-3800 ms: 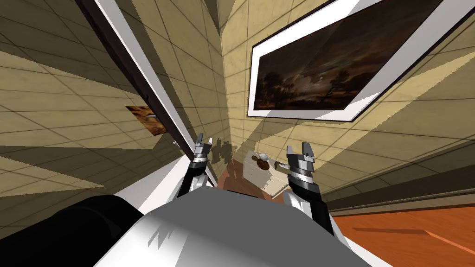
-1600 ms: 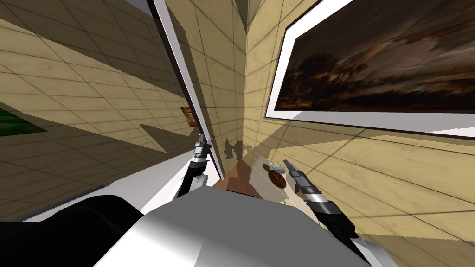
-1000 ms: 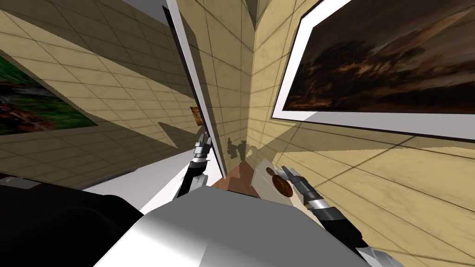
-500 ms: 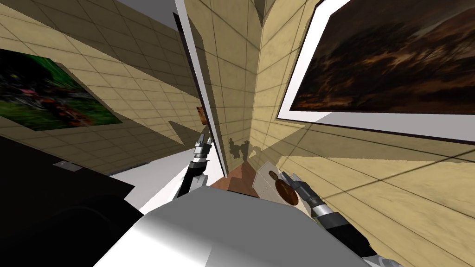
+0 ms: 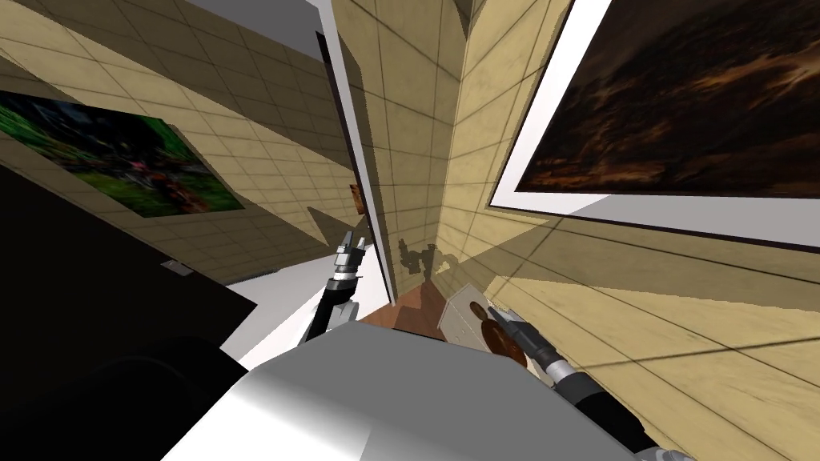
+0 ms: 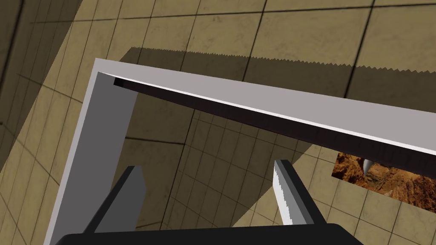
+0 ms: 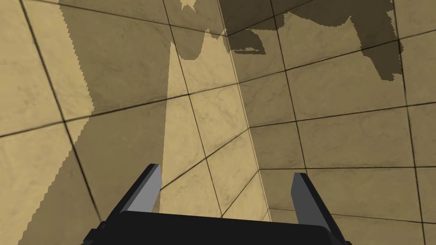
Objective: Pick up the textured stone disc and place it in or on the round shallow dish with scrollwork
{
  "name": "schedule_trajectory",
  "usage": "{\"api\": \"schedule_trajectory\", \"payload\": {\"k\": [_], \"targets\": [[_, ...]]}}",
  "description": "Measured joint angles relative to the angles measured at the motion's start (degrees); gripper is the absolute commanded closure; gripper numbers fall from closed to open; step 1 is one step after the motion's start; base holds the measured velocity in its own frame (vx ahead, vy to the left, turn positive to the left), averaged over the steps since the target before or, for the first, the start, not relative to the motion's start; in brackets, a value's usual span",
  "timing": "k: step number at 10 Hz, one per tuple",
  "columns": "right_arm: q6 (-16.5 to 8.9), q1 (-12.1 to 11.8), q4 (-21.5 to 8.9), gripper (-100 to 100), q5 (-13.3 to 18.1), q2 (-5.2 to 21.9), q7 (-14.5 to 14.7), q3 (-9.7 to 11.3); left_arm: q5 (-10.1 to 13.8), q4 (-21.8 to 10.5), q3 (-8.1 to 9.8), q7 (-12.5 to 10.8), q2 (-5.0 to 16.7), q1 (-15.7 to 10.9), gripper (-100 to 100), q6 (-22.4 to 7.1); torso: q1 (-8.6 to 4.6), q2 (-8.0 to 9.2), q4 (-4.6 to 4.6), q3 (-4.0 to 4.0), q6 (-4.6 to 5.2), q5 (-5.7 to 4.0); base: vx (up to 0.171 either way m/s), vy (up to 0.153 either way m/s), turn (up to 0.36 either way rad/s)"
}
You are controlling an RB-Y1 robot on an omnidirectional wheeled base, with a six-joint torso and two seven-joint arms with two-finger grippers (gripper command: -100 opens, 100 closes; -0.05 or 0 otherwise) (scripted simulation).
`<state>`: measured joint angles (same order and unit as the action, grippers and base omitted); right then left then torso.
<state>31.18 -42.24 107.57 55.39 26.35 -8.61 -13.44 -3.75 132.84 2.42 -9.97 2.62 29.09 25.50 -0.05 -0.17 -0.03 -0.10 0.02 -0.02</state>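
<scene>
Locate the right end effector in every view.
Head view: right end effector at the brown dish on the pale cabinet.
Left wrist view: the left end effector instead, open, facing a white door frame.
Right wrist view: its open fingers, aimed at the tan tiled wall corner.
Shared landmark: that corner.

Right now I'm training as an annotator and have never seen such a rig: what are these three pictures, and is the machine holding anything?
It is a two-armed robot in a simulated house. The wide picture comes from a camera on its head; the other two look along each hand. The left pincer and the right pincer both stand open and empty, facing tiled wall. In the head view the right arm reaches toward a pale cabinet with a round brown dish on top.
</scene>
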Motion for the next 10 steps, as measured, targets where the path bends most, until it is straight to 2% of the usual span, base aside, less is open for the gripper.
{"api": "schedule_trajectory", "payload": {"k": [5, 10], "targets": [[0.7, 0.1, -4.5, -100, 8.2, 2.0, -1.5, -0.3, 0.0, 0.0, 0.00, 0.0, 0.0, 0.0, 0, 0.0, 0.00, 0.01, 0.00, 0.00, 0.03, 0.00, 0.022, -0.025, 0.160], [1.0, 1.4, -10.1, -100, 16.3, 4.1, -3.2, 0.3, 0.0, 0.0, 0.00, 0.0, 0.0, 0.0, 0, 0.0, -0.02, -0.02, 0.00, -0.01, 0.01, 0.00, 0.019, -0.025, 0.133]]}}
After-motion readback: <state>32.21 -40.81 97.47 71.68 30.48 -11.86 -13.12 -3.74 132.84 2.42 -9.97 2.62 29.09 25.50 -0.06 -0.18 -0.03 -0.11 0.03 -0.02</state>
